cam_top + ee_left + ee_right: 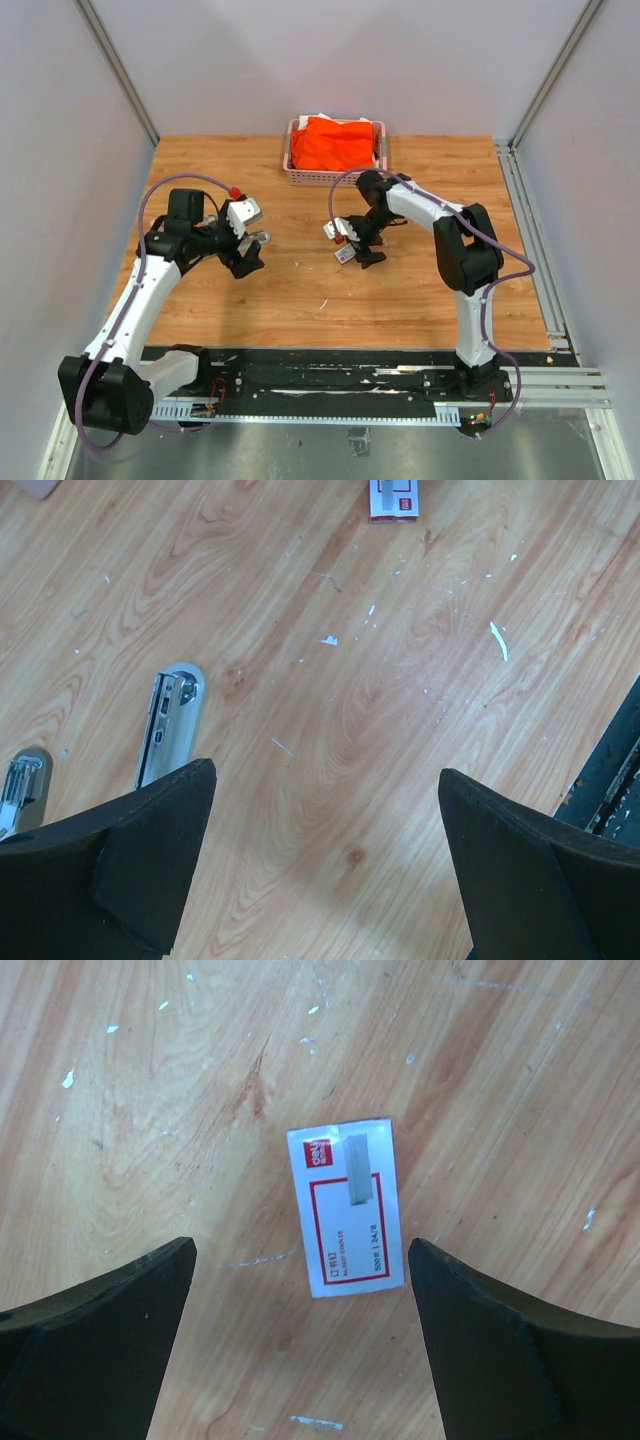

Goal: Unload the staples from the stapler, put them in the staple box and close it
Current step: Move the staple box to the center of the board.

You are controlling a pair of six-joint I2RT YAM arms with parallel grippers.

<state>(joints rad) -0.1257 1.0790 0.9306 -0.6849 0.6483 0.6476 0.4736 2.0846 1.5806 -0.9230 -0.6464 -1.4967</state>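
Note:
The stapler (245, 215) lies opened on the wooden table by my left gripper (247, 262). In the left wrist view its two silvery metal ends (170, 725) show just left of my left gripper (325, 770), which is open, empty and above bare wood. My right gripper (360, 255) is open and empty. In the right wrist view it (302, 1245) hovers over a small white box with a red label (345, 1205). A short grey strip of staples (357, 1170) lies on top of that box. The box also shows in the left wrist view (395, 498).
A pink basket (290, 170) holding orange cloth (335, 145) stands at the back middle. Small white flecks (497, 640) are scattered on the wood. The black base rail (330, 380) runs along the near edge. Walls close in both sides.

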